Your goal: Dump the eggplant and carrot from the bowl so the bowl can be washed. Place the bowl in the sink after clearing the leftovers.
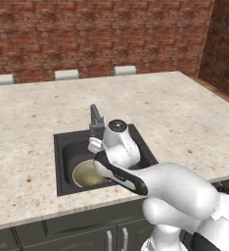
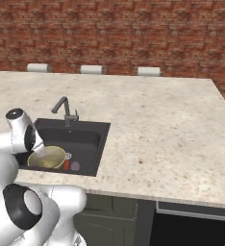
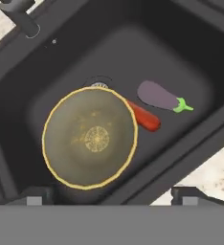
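The shallow round olive-yellow bowl (image 1: 87,175), one in number, lies upright on the floor of the rectangular matte black sink (image 1: 62,162) in the left base view, partly hidden by the white arm; the dark grey angular faucet (image 1: 96,119) stands at the basin's far rim, set in the speckled beige stone counter (image 1: 185,112).

In the right base view, the same bowl (image 2: 48,157) sits at the near left of the sink (image 2: 93,139), its opening facing up. Just beside it on the right lie one orange-red carrot (image 2: 66,165) and one purple eggplant (image 2: 75,166), both small and indistinct here. The faucet (image 2: 65,109) rises behind the basin.

In the hand view, the bowl (image 3: 89,138) partly covers the round silver drain (image 3: 98,84). The carrot (image 3: 145,117) runs diagonally, one end tucked under the bowl's rim, the other pointing lower right. The eggplant (image 3: 159,97) lies nearly parallel, close to but apart from the carrot, its green cap toward the right. The gripper (image 3: 113,195) hovers above with fingertips (image 3: 36,197) spread wide, holding nothing.
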